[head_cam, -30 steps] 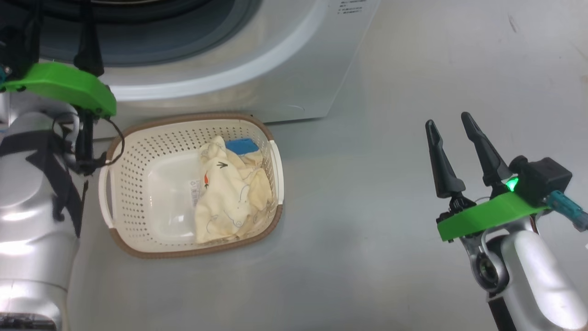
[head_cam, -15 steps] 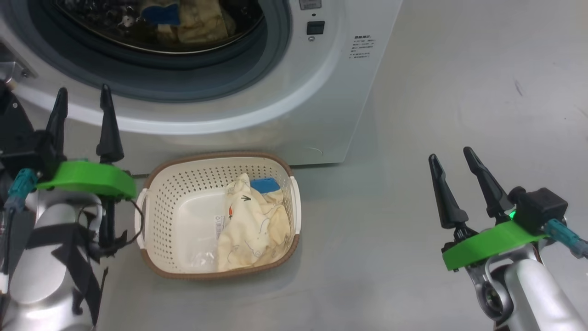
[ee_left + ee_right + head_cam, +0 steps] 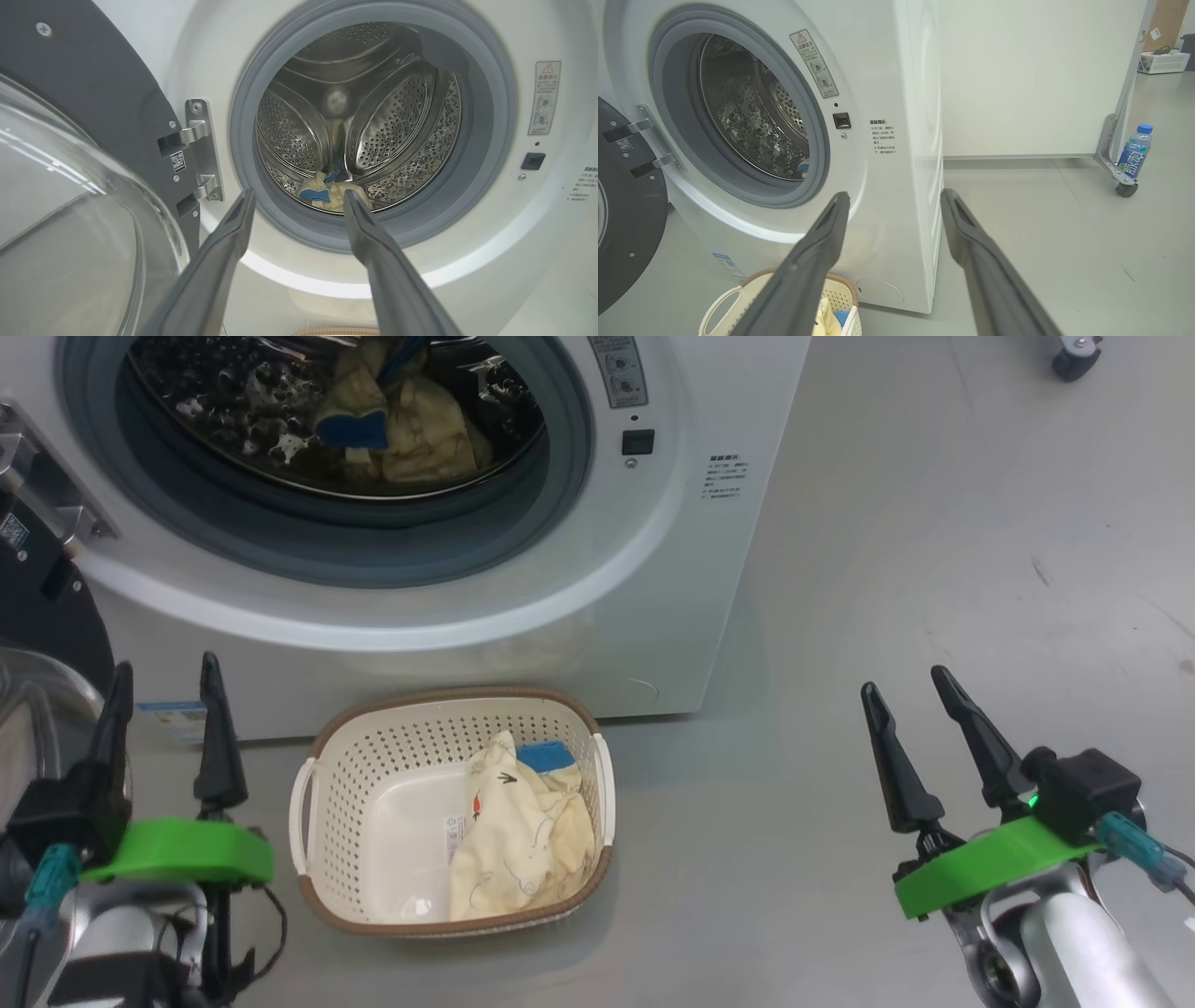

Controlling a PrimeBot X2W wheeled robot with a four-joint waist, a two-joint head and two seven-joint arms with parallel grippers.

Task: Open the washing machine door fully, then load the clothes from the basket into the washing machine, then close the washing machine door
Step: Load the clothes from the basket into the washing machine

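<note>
So the washing machine door (image 3: 70, 219) is swung wide open, off to the left of the basket (image 3: 373, 756). Some of the clothes (image 3: 411, 425) are already lying in the drum (image 3: 397, 116) of the washing machine (image 3: 709, 551), which stands right behind the basket. The rest is a cream bundle (image 3: 523, 840) bunched along the basket's right-hand wall, with one blue piece (image 3: 546, 755) tucked at the end nearest the machine. That puts the pile's long axis running from the machine side back toward the robot. The left half of the basket floor is bare. Both grippers are spread wide with nothing in them: the left gripper (image 3: 164, 667) sits just beside the basket's left handle (image 3: 297, 807), and the right gripper (image 3: 904, 683) is well apart, off the basket's right side. My read is the left arm's the closer one, but it'd have to reach across the bare half to get at that pile. Fingers straddling the bundle across its short way looks like the better bite.
</note>
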